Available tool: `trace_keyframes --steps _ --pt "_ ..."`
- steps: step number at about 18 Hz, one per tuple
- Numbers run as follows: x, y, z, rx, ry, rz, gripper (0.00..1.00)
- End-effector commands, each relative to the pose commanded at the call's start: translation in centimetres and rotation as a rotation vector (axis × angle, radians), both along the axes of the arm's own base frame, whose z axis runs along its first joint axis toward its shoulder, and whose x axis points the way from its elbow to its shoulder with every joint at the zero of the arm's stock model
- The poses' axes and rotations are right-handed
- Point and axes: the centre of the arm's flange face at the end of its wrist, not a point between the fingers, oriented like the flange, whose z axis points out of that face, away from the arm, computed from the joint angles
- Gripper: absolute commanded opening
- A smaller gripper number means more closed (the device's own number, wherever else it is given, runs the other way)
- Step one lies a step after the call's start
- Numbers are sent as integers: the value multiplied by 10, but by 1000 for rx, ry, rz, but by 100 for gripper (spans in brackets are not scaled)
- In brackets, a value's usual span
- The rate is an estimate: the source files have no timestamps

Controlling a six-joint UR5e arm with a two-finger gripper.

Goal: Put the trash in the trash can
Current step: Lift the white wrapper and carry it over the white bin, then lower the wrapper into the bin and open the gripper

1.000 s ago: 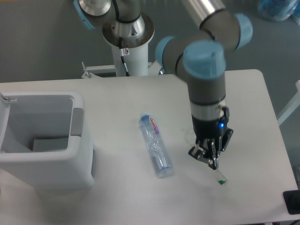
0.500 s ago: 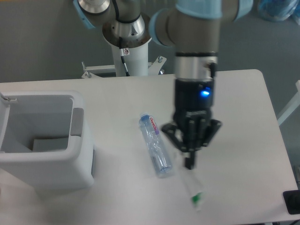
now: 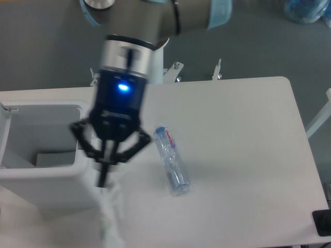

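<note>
My gripper [image 3: 103,178] is shut on the translucent-white plastic wrapper [image 3: 110,219], which hangs down from the fingertips, blurred by motion, in the air. The gripper is raised near the right wall of the white trash can [image 3: 46,155], which stands at the left of the table with its top open. The clear plastic bottle with the red-pink label [image 3: 171,160] lies on the table to the right of the gripper, apart from it.
The robot's base column [image 3: 155,57] stands behind the table's far edge. A dark object [image 3: 321,222] sits at the table's front right corner. A grey piece [image 3: 51,159] lies inside the trash can.
The gripper has lifted the wrapper off the table's right side and carried it left, across the bottle, to beside the trash can. The bottle has not moved.
</note>
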Motion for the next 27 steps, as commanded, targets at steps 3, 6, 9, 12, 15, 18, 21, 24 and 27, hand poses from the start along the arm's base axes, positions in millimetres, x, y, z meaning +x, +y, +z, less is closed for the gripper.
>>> trace_keyframes --steps 3,6,9,12,15,18,21,24,27 --pt "27 -11 8 18 0 -71 0" --pt "53 -31 21 42 12 -123 0" --pt "74 -46 13 22 61 -174 0" --pt "96 -66 -4 -11 143 -243 0" --pt "111 -65 -13 -14 127 -286 0" --pt "118 -65 -7 1 134 -304 0" --pt "134 -62 -11 -3 127 -335 0" --pt "140 -59 -18 -12 158 -375 0" --pt "139 -55 -37 -38 157 -395 0"
